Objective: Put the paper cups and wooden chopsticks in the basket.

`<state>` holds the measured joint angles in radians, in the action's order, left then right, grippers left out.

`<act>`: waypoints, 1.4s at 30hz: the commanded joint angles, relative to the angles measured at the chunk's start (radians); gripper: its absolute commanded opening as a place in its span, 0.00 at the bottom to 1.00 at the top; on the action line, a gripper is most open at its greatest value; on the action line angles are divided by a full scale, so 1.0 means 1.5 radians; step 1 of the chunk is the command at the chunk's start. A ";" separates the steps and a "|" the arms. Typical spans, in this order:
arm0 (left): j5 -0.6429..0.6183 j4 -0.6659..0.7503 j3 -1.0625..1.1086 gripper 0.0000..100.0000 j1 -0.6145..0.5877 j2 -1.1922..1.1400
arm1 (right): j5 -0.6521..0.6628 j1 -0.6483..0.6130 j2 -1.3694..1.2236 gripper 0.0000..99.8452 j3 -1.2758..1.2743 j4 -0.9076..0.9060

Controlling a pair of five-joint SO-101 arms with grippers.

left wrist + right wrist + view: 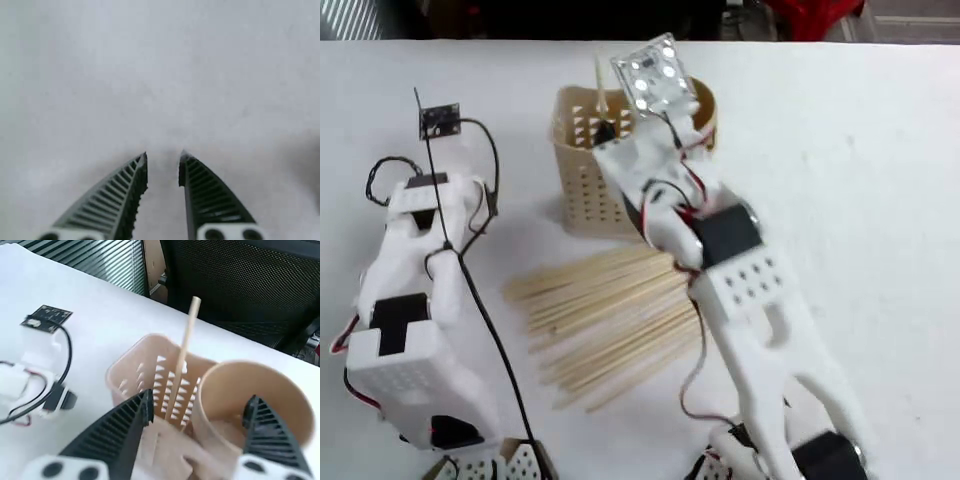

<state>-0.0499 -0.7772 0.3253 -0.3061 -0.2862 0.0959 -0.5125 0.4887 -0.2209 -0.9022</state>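
Black ribbed fingers of the right gripper [200,396] are spread wide over the beige perforated plastic basket [131,371], either side of the tan paper cup [240,385] that sits in it beside a single chopstick [185,345] standing upright. The pale wooden chopsticks [610,320] lie heaped on the white table [860,150] just before the basket. They are likely light, stiff and prone to roll, so pinch a few across their middles. The left gripper [163,154] hangs narrowly parted over bare table.
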 commanded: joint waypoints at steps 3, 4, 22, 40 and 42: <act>0.007 0.010 -0.010 0.12 0.008 0.004 | 0.099 -0.001 0.085 0.20 0.004 -0.149; 0.007 0.011 -0.010 0.12 0.008 0.004 | 0.126 -0.012 0.080 0.20 0.004 -0.172; 0.007 0.012 -0.010 0.12 0.008 0.004 | 0.526 -0.154 -0.143 0.25 -0.346 -0.008; 0.007 0.009 -0.010 0.12 0.009 0.004 | 0.526 -0.155 -0.270 0.15 -0.395 0.101; 0.007 0.009 -0.010 0.12 0.009 0.004 | 0.526 -0.155 -0.270 0.12 -0.395 0.100</act>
<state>-0.0483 -0.7772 0.3253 -0.3061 -0.2862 0.8769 -0.7380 0.0821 -0.8101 -0.7518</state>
